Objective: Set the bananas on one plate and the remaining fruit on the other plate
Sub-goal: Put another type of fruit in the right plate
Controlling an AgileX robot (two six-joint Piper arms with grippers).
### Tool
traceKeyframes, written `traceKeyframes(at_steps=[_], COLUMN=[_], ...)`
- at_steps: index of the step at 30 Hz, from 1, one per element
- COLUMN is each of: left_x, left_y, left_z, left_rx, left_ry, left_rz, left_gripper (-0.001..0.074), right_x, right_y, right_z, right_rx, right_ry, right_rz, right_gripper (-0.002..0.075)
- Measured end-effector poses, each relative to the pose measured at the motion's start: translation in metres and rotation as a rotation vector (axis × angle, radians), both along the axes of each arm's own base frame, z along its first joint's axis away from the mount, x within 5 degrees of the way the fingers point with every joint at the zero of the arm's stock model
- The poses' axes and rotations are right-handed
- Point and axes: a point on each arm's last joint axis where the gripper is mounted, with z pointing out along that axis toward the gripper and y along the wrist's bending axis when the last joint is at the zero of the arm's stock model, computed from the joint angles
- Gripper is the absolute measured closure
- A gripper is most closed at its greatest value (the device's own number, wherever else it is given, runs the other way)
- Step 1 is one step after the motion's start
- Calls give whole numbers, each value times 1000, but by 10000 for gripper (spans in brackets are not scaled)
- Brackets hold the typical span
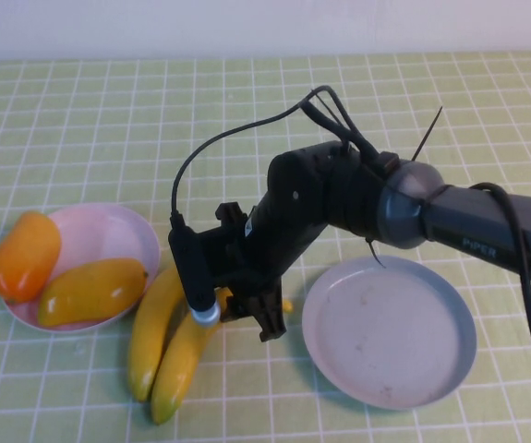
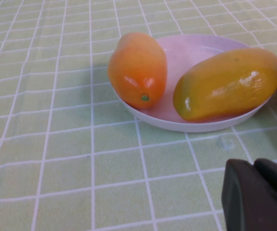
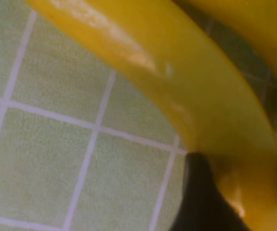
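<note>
The right pincer [image 1: 247, 309] sits low over the table [image 1: 80, 111], at the stem end of the two bananas [image 1: 163, 341], which lie side by side on the cloth between the two plates. The arm's dark body partly hides the stems in the high view. In the right wrist view one banana [image 3: 186, 96] fills most of the picture, with a dark finger [image 3: 201, 202] on each side of its end; the jaws seem parted around it rather than clenched, though so close a view makes contact hard to judge. The second banana is cut off at the edge of that view.

The left pincer [image 2: 258, 195] shows only as a dark corner in its own wrist view, clenched shut and holding nothing, near the pink plate [image 1: 108, 231].

The word "PIPER" [image 1: 480, 247] reads on the right forearm.

Two mango-like fruits [image 1: 57, 272] rest on the pink plate, the orange one overhanging its rim. The grey-blue plate [image 1: 390, 332] lies to the right, nothing on it.
</note>
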Motion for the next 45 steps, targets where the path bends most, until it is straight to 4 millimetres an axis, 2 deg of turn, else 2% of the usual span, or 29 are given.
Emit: traceKeyframes(at_steps=[5, 12, 19, 22, 26, 30, 33, 35, 37, 45], left_x=[0, 0, 0, 0, 0, 0, 0, 0, 0, 0], left_y=[0, 0, 0, 0, 0, 0, 0, 0, 0, 0], left_z=[0, 0, 0, 0, 0, 0, 0, 0, 0, 0], left_rx=[0, 0, 0, 0, 0, 0, 0, 0, 0, 0], left_ry=[0, 0, 0, 0, 0, 0, 0, 0, 0, 2], left_rz=[0, 0, 0, 0, 0, 0, 0, 0, 0, 0], left_gripper=[731, 731, 731, 731, 731, 731, 731, 731, 731, 731], right_x=[3, 5, 6, 5, -4, -18, -29, -35, -40, -58], right_y=[2, 5, 2, -5, -19, -48, -77, -100, -121, -165], right_z=[-14, -21, -16, -3, 42, 82, 94, 95, 85, 22], right_rx=[-13, -14, -1, -1, 71, 139, 196, 224, 219, 87], right_ry=[8, 21, 86, 112, 144, 128, 162, 181, 196, 321], right_rz=[-3, -17, -236, -376, -611, -845, -1079, -1230, -1345, -1565], right_gripper=[403, 403, 412, 413, 413, 414, 414, 414, 414, 414])
